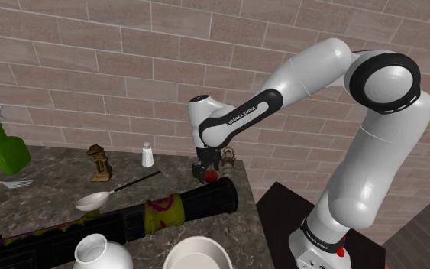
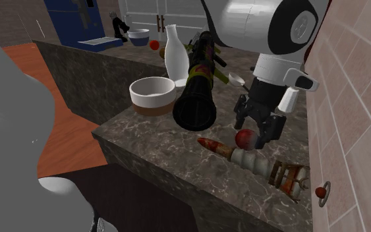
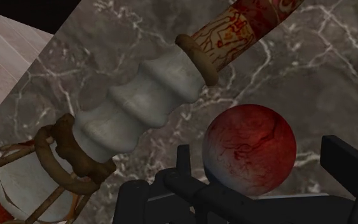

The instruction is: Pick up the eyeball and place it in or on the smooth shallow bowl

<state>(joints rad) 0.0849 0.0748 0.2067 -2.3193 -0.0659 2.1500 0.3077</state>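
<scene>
In the shoulder view the arm reaches down to the counter (image 1: 53, 170), at its far corner next to the brick wall. There the gripper (image 1: 208, 170) points down over the eyeball (image 1: 211, 176), a small red ball. The bowl (image 1: 182, 256) is white and stands at the near edge of the counter, well apart from the eyeball. Between them a black tube (image 1: 198, 202) lies across the counter. A white vase (image 1: 95, 252) stands beside the bowl at the same edge.

In the second exterior view the gripper (image 2: 253, 132) hangs low over the counter near the brick wall, and the eyeball (image 2: 246, 138) shows between its fingers. We cannot tell if the ball rests on the counter or is just above it. A rod (image 2: 250, 158) with a ribbed white grip lies just beside the ball. The bowl (image 2: 152, 99) stands at the counter's open edge, beyond the tube's round end.

In the wrist view the fingers (image 3: 346, 159) stand apart, with the eyeball (image 3: 249, 149) between them. It is round and mostly red, pale on one side, with dark red veins. A strip of counter shows between the ball and one finger, so the ball is not clamped. The other finger is very close to the ball, and we cannot tell if it touches. The rod lies aslant just past the ball.
</scene>
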